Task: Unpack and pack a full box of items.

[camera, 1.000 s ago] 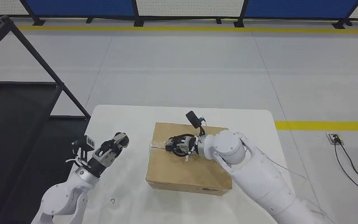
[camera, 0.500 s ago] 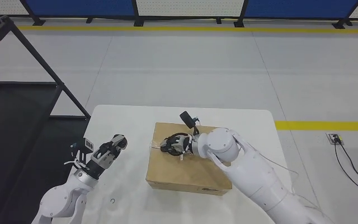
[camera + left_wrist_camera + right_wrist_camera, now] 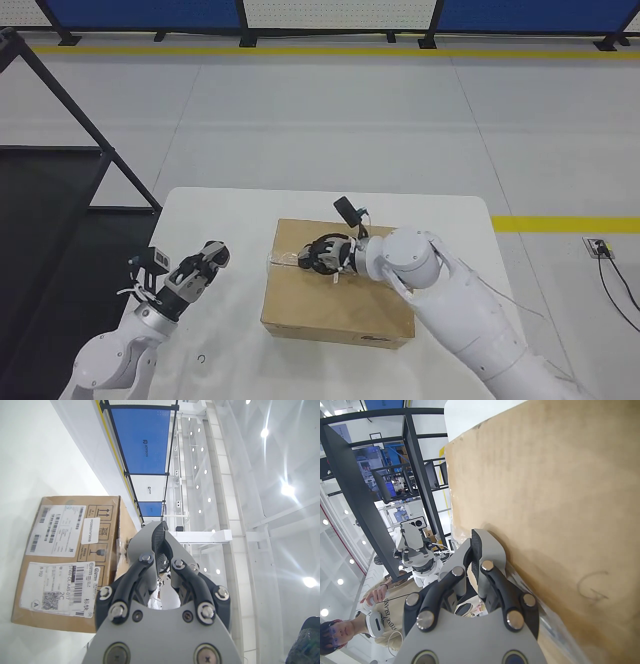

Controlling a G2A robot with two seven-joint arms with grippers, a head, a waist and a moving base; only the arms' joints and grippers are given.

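A closed brown cardboard box lies on the white table, with clear tape along its top seam. My right gripper lies flat on the box top near the taped end, fingers shut with nothing seen between them. In the right wrist view the shut gripper rests against the cardboard beside the tape strip. My left gripper hangs over the table left of the box, shut and empty. The left wrist view has the gripper before the box's labelled side.
A small dark ring-like item lies on the table near the front left. A black metal frame stands beside the table's left edge. Bare tabletop lies between my left gripper and the box.
My right gripper slid left along the box top toward its taped end, then drew back right again. My left arm shifted slightly.
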